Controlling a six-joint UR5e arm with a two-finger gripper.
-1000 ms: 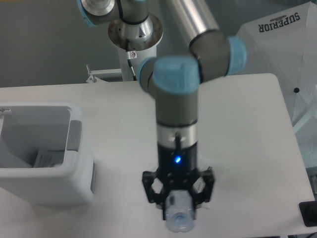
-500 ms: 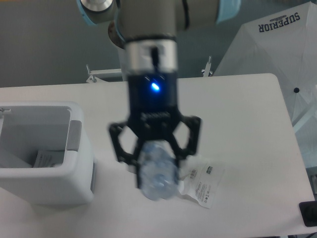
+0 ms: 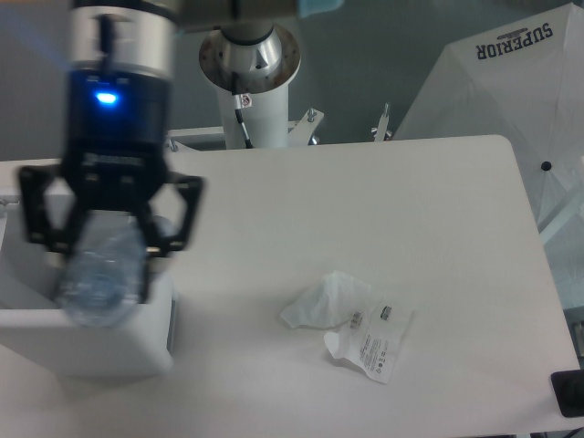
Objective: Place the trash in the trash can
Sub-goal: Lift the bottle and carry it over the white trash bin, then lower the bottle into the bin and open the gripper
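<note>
Tool (image 3: 102, 260): black two-finger unit at the left of the view, clenched on the crushed plastic bottle (image 3: 99, 278). Its body carries a lit blue indicator light (image 3: 106, 98), and the whole unit is motion-blurred. It hangs high up, in front of the trash can in this view.

Table (image 3: 438, 210): white top with rounded corners, filling most of the view and carrying the trash can and the wrapper.

Folded white umbrella (image 3: 511, 82): upper right, beyond the table edge, printed "SUPERIOR" in dark letters.

Trash can (image 3: 109, 342): boxy white bin at the table's left edge, largely hidden behind the tool; only its front wall and part of its rim show.

Robot base column (image 3: 251, 87): white post with a round metal flange, at the far edge of the table near the centre.

Crushed plastic bottle: clear with a bluish tint, held between the fingers, its lower end overlapping the bin's front rim in this view. Whether it touches the bin cannot be told.

Crumpled white wrapper (image 3: 351, 324): lies flat on the table right of centre, well apart from the bin, with small printed labels on its right part.

Dark object (image 3: 569, 394): at the lower right corner, cut off by the frame.
</note>
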